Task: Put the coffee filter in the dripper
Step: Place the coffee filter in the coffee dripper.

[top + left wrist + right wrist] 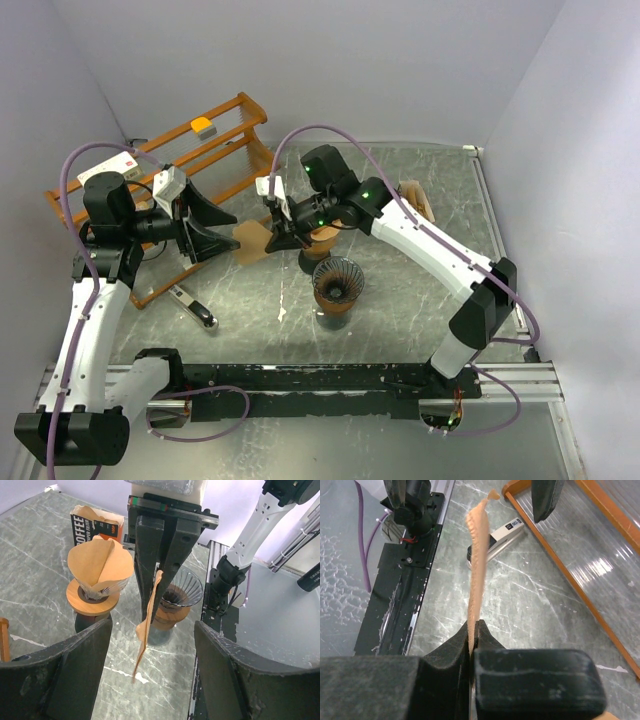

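A grey marbled table carries a wooden rack of orange-brown rails at its far left, angled across the corner. On the rack's upper rail sits a small yellow block, and a white label with a red mark lies at its left end. Just near of the rack's lowest rail lies a slim silver-and-black tool, flat on the table. Far right of centre is a box printed COFFEE

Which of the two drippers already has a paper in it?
The dripper in front of the coffee filter box: an open brown paper cone sits in it. The dark ribbed dripper beside it is empty.
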`<state>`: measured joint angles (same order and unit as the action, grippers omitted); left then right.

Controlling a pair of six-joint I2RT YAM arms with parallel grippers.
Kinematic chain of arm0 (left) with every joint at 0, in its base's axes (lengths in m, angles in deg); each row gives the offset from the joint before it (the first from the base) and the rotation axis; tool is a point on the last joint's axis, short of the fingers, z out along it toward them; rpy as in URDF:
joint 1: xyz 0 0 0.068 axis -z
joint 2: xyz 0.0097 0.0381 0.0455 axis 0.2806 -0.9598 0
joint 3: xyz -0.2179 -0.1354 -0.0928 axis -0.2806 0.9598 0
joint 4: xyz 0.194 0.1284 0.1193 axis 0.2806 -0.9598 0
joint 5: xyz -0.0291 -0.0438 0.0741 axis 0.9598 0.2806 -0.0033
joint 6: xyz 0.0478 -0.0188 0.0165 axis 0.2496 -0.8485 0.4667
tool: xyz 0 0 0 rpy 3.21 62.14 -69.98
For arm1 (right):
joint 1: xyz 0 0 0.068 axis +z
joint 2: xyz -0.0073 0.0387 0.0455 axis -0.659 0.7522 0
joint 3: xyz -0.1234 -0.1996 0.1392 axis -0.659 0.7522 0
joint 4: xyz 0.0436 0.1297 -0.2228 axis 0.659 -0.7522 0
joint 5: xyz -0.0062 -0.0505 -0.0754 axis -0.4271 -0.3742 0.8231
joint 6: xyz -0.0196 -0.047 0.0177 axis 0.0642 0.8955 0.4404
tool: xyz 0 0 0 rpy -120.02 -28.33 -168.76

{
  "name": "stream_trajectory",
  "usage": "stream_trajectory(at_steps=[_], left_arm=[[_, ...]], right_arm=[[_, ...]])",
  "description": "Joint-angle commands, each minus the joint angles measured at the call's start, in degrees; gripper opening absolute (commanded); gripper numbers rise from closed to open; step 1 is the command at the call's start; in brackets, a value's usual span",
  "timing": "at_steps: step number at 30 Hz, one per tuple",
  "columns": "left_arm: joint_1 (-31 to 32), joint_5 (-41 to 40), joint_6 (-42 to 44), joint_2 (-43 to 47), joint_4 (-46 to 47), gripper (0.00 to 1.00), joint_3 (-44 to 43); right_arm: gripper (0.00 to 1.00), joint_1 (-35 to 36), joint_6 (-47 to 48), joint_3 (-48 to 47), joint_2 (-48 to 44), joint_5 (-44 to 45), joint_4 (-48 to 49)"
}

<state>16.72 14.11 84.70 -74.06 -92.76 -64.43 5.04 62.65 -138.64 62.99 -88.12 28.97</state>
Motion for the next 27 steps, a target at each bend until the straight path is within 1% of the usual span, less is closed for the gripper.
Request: stream_trajectory(at_steps=[1, 5, 10, 15, 19, 24, 27], left_arm=[[-0.37, 1.44, 2.15, 0.66, -0.46, 0.79, 0.43], [-0.17, -0.02, 2.38, 0.56, -0.37, 0.78, 0.19], [-0.33, -5.14, 3.84, 0.73, -3.15, 0.80, -2.43], [-0.45, -5.31, 7.47, 1.08, -7.38, 0.83, -4.51], [-0.77, -5.17, 7.02, 1.39, -7.94, 0.84, -5.19], [-0.73, -5.49, 9.10, 1.38, -10.02, 0.85, -5.22], [-0.62, -4.26, 7.55, 1.39, -8.48, 0.85, -3.72]], right_arm=[[0.00, 0.24, -1.26, -2.51, 0.29, -0.45, 0.14], [0.00, 0.24, 0.56, -2.14, 0.04, -1.77, -0.65], [0.00, 0.29, 8.12, 0.15, -1.84, -0.61, -4.34], [0.00, 0.31, 14.63, -0.06, -3.23, -2.49, -9.05], [0.00, 0.24, 19.32, -0.20, -3.86, -3.24, -11.57], [0.00, 0.28, 20.47, -1.70, -3.18, -5.72, -12.82], [0.00, 0.24, 19.33, -3.23, -2.05, -7.56, -12.92]])
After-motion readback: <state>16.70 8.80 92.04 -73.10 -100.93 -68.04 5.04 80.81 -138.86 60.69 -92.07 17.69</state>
